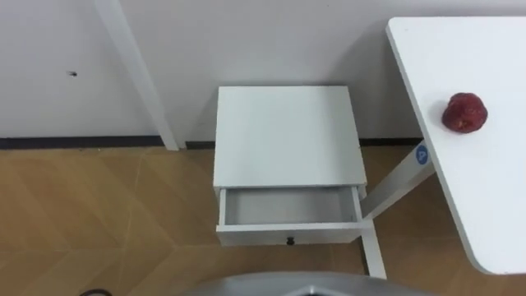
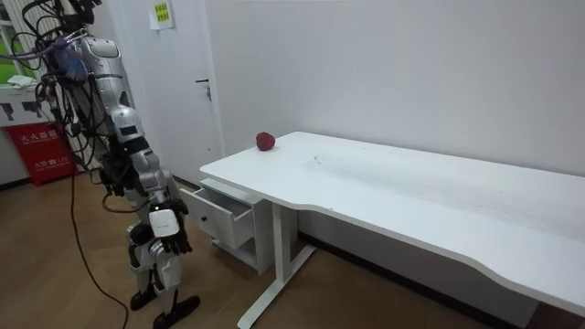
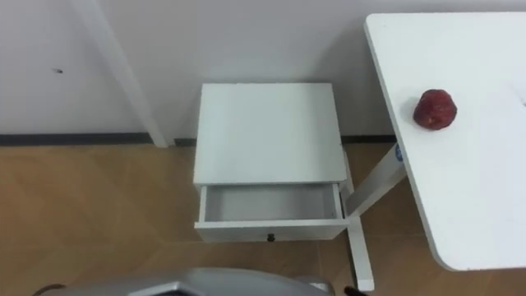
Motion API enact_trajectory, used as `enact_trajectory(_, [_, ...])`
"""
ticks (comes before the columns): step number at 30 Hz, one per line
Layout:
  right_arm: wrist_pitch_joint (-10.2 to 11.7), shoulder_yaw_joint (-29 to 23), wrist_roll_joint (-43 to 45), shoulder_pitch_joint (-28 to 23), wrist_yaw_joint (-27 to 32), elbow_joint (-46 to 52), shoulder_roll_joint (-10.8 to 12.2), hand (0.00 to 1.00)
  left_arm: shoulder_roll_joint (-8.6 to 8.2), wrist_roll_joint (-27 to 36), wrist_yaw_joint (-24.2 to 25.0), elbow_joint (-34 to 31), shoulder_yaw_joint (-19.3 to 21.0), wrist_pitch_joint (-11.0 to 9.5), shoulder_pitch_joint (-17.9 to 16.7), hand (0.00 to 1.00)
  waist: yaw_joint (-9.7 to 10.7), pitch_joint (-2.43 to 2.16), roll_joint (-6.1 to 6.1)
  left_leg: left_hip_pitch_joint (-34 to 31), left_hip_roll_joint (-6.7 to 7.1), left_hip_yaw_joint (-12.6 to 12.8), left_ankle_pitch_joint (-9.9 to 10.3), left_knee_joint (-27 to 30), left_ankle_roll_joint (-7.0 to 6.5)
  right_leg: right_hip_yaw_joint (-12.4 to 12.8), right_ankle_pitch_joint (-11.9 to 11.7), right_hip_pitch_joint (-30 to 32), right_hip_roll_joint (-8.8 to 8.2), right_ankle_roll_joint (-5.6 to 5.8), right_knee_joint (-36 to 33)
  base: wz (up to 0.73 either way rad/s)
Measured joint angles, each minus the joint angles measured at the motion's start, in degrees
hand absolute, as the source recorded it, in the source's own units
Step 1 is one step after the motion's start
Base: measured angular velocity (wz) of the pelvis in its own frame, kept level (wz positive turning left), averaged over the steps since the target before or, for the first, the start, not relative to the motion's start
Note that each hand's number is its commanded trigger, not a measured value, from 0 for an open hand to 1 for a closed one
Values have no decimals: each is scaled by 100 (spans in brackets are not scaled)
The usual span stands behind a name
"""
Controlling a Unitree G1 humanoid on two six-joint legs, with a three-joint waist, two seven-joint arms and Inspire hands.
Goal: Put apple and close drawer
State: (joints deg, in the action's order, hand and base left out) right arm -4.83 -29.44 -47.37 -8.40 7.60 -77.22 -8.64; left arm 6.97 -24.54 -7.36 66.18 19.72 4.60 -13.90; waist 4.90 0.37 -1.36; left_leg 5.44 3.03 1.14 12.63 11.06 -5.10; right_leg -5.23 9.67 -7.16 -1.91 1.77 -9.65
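At the robot's side: right robot hand (image 2: 174, 236) hung, fully open | drawer (image 1: 288, 233) stood open, empty | apple (image 1: 464, 113) lay on table (image 1: 493, 197), beyond; likely light, firm, smooth, prone to roll; grip round its middle.

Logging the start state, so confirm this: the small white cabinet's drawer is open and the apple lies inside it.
Wrong on the apple. The drawer is open, but the apple lies on the white table, as the left eye view shows.

Red apple (image 1: 464, 113): rests on white table (image 1: 485, 205), near its end. White drawer (image 1: 289, 234): pulled open under cabinet (image 1: 288, 136) top.
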Motion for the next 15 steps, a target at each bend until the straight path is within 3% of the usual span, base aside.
enact_trajectory(4, [169,-713,-1213,56,228,101,-36,0,26,40,-107,3,39,-51,-61,0,168,-21,2,-56,-3,2,15,39,-2,-8,0,31,5,0,-5,2])
enact_trajectory(8, [238,-1242,-2187,166,532,166,-58,0,48,150,-113,-100,32,-67,-85,0,287,-82,-11,-84,-12,42,24,43,-6,12,-1,66,10,-1,-12,-2])
enact_trajectory(11, [295,-1375,-2423,213,839,330,-66,0,90,148,-113,-126,28,-89,-83,0,297,-101,-22,-76,-14,49,24,35,-6,45,-1,76,15,-2,-13,-6])
enact_trajectory(15, [494,-1556,-2427,346,1365,534,-277,0,107,135,-111,-213,36,-132,-65,0,281,-93,-15,-73,-15,106,23,28,-7,72,-3,96,14,-4,-20,-5])
